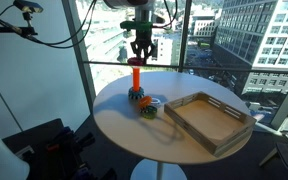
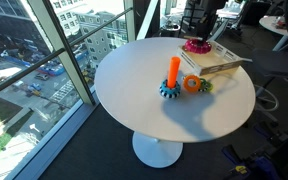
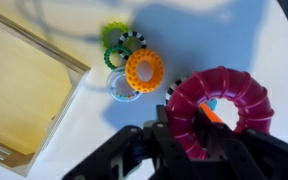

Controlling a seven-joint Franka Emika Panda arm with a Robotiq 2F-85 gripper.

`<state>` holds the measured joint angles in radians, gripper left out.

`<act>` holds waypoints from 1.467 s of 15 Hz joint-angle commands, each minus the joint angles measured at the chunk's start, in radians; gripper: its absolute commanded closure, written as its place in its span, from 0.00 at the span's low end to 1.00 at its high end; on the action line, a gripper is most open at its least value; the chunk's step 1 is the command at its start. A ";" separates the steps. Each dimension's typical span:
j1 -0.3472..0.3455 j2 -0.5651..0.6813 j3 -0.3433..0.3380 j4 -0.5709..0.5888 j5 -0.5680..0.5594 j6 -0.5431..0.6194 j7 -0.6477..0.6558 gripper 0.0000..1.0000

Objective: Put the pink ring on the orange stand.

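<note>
My gripper (image 3: 187, 125) is shut on the left side of the pink ring (image 3: 239, 90) and holds it in the air. Through the ring's hole in the wrist view I see the tip of the orange stand (image 3: 210, 116) below. In an exterior view the gripper (image 1: 137, 47) hangs above and to one side of the orange stand (image 1: 136, 75), which rises from its round base on the white table. In an exterior view the pink ring (image 2: 196, 46) hangs under the gripper (image 2: 200, 30), a little higher than the stand (image 2: 174, 71).
A pile of small rings lies beside the stand: an orange ring (image 3: 144, 70), a yellow-green ring (image 3: 113, 34), a black-and-white ring (image 3: 132, 40) and others. A wooden tray (image 1: 212, 122) stands on the round white table (image 1: 124, 130) next to them. Windows stand close behind the table.
</note>
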<state>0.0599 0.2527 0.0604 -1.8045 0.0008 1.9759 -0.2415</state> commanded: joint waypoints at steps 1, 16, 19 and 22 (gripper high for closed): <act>0.012 0.049 0.013 0.070 -0.027 -0.033 0.008 0.90; 0.043 0.180 0.036 0.190 -0.026 -0.013 0.020 0.90; 0.057 0.189 0.036 0.197 -0.036 -0.003 0.031 0.91; 0.067 0.195 0.036 0.199 -0.041 0.002 0.034 0.90</act>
<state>0.1223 0.4241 0.0890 -1.6442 -0.0126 1.9795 -0.2347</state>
